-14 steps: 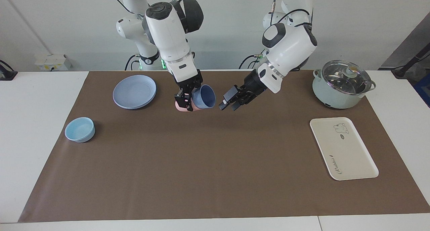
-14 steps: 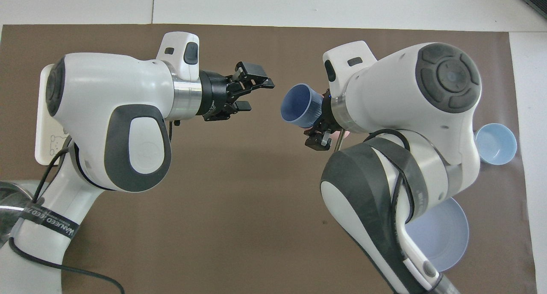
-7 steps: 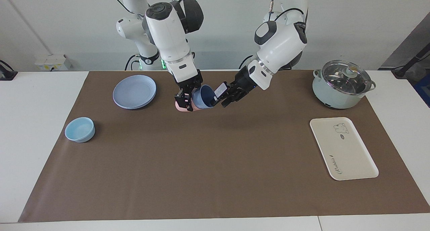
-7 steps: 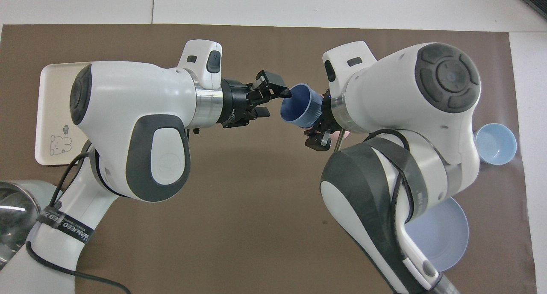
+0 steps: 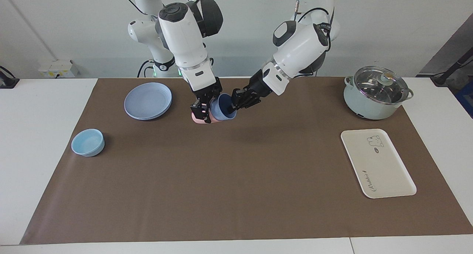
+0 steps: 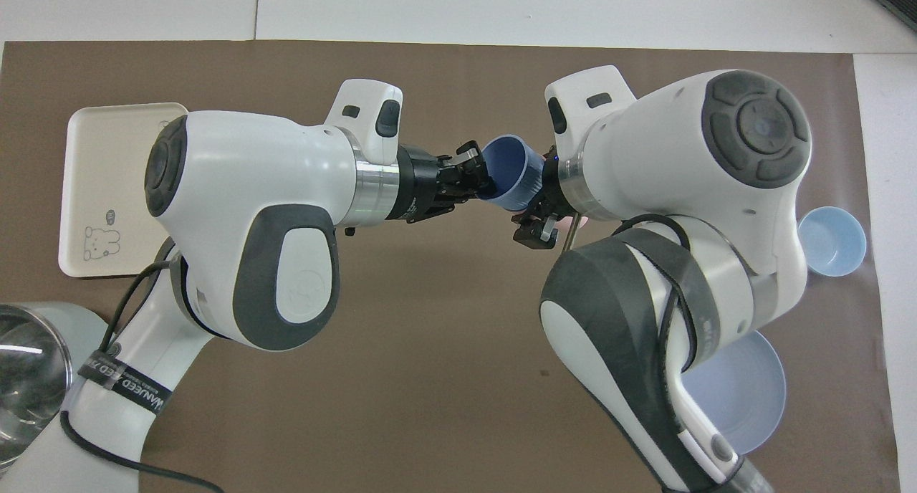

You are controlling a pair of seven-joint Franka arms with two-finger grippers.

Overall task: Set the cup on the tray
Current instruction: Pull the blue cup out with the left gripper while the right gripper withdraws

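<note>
My right gripper (image 5: pixel 207 108) is shut on the periwinkle-blue cup (image 5: pixel 223 108) and holds it tipped on its side above the brown mat, mouth toward the left arm's end. In the overhead view the cup (image 6: pixel 510 178) shows its open mouth beside the right gripper (image 6: pixel 537 206). My left gripper (image 5: pixel 233 100) has reached the cup's rim, shut on it, with its fingers at the mouth; it also shows in the overhead view (image 6: pixel 476 174). The cream tray (image 5: pixel 384 169) lies bare at the left arm's end of the mat, partly under the left arm in the overhead view (image 6: pixel 107 163).
A pink cup (image 5: pixel 201 118) shows under the right gripper. A round blue plate (image 5: pixel 147 100) and a light-blue bowl (image 5: pixel 88 142) sit toward the right arm's end. A lidded pot (image 5: pixel 375 93) stands nearer to the robots than the tray.
My left gripper has moved across toward the right arm's end and reached the cup's rim. The right gripper has kept the cup almost still.
</note>
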